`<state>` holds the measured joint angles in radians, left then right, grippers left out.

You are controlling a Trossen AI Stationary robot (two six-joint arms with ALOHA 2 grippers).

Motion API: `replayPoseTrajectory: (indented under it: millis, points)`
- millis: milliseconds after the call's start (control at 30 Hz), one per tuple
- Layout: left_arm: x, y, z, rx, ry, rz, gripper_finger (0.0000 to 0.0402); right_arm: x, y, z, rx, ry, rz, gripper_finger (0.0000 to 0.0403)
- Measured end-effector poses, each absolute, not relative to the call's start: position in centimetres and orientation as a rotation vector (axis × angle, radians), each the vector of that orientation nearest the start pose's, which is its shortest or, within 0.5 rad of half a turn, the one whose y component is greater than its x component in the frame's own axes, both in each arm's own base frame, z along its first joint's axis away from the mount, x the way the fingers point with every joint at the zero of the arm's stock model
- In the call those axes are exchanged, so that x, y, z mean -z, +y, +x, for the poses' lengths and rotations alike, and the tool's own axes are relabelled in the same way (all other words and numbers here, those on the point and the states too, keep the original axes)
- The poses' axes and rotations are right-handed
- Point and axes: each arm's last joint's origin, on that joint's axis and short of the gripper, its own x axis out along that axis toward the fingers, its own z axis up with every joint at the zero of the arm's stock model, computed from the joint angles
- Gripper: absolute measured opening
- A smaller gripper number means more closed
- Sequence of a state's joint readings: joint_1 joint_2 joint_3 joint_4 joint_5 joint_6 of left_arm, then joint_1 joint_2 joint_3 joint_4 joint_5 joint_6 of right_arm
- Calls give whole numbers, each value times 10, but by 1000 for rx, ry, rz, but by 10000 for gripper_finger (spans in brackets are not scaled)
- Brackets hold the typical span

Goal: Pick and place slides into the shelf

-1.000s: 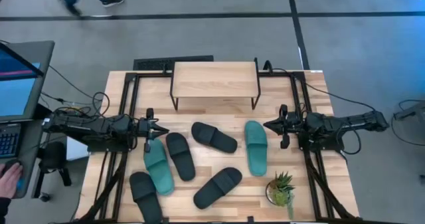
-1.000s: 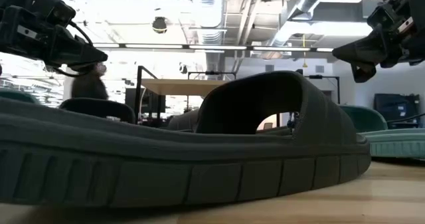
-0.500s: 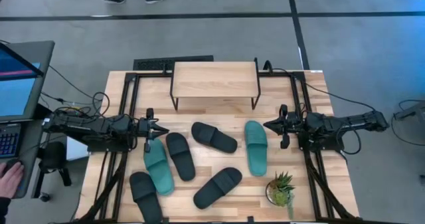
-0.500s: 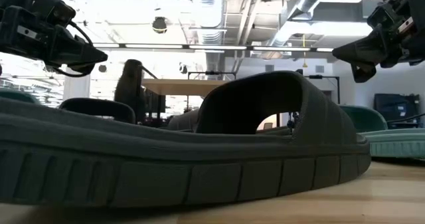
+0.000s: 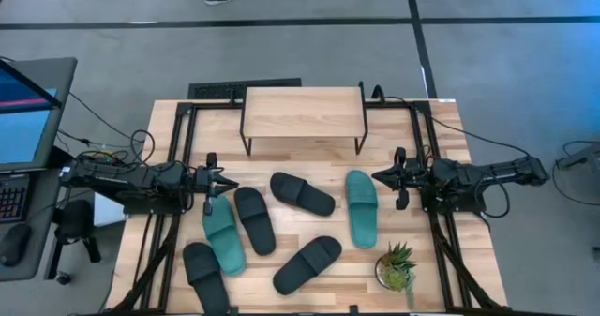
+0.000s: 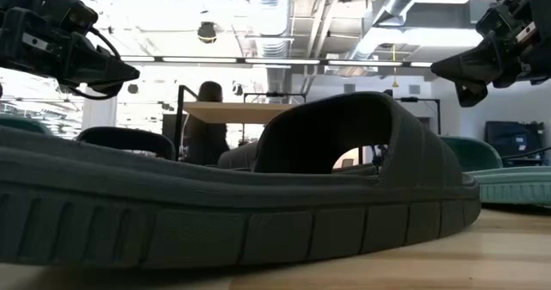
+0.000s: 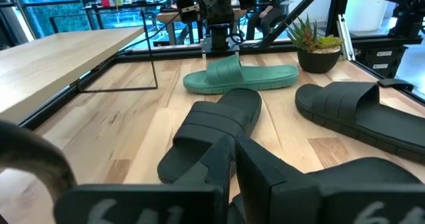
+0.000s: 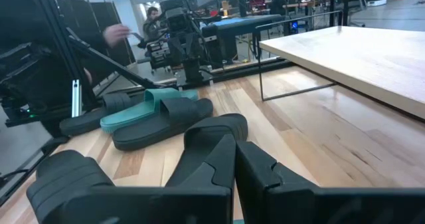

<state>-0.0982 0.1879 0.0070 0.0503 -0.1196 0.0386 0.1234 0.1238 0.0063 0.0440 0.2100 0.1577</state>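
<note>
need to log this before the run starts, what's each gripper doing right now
left gripper: shut, holding nothing, above the table by a teal slide.
right gripper: shut, holding nothing, beside the other teal slide.

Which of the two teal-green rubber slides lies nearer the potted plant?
The teal-green rubber slide near the right gripper, just above the potted plant. The other teal slide lies across the table, beside the left gripper.

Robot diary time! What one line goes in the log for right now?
left gripper: shut, waiting by teal slide | right gripper: shut, waiting by other teal slide | shelf: no slides on top
</note>
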Motion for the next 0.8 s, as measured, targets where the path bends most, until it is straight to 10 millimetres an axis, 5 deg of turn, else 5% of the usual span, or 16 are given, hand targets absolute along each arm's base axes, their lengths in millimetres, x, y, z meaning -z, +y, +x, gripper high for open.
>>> replayPoseTrajectory:
  millis: [800]
  points:
    - [-155, -7, 108, -18, 130, 61, 14, -160, 7, 104, 92, 66, 145, 0]
